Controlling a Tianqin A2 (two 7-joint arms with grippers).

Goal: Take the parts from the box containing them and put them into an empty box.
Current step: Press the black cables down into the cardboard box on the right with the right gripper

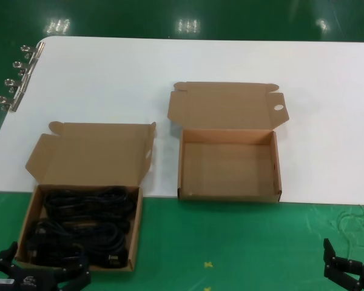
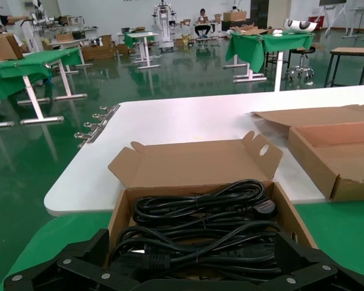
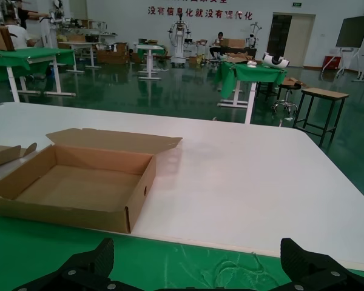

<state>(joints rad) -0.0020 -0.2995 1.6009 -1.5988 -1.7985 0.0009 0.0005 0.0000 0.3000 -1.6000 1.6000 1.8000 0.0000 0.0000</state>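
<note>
2 boxes (image 1: 82,225) (image 1: 229,165); cords (image 1: 79,227) in left one, both grippers open.

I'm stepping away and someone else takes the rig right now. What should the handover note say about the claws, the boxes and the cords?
Left claw: open, holding nothing, low at the near edge just in front of the full box.
Right claw: open, holding nothing, parked at the near right.
Power cords: all bundled inside the full box, on the green mat at near left, lid flap open.
Empty box: to its right, on the white table, lid open, nothing inside.
Done: nothing moved yet.
Left: lift each cord bundle across into the empty box.
</note>
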